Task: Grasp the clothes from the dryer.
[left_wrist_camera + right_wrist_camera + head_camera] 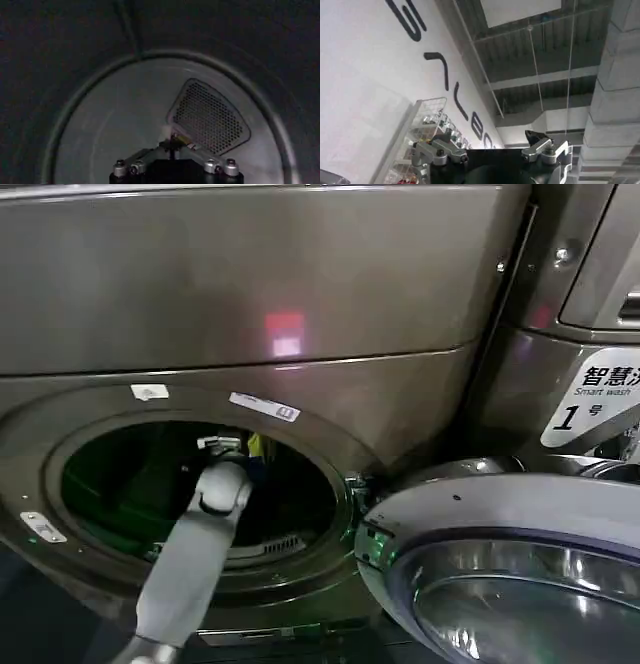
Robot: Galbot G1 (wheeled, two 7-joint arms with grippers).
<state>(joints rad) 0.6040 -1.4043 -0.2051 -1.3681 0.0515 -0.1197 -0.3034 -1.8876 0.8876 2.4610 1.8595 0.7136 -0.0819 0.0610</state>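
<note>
left gripper (pixel 222 446) inside dryer (pixel 150 304), fingers closed, holding nothing visible | clothes (pixel 254 447) just beside it on its right | right gripper (pixel 495 150) open, parked facing ceiling | risk: grasp misses fabric, wrist knocks porthole rim

Left wrist camera inside dryer (pixel 200 334) drum

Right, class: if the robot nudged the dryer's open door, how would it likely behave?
The door would probably swing, since it looks hinged beside the porthole. Its thick grey rim and glass suggest it is stiff and fairly heavy, not floppy.
</note>
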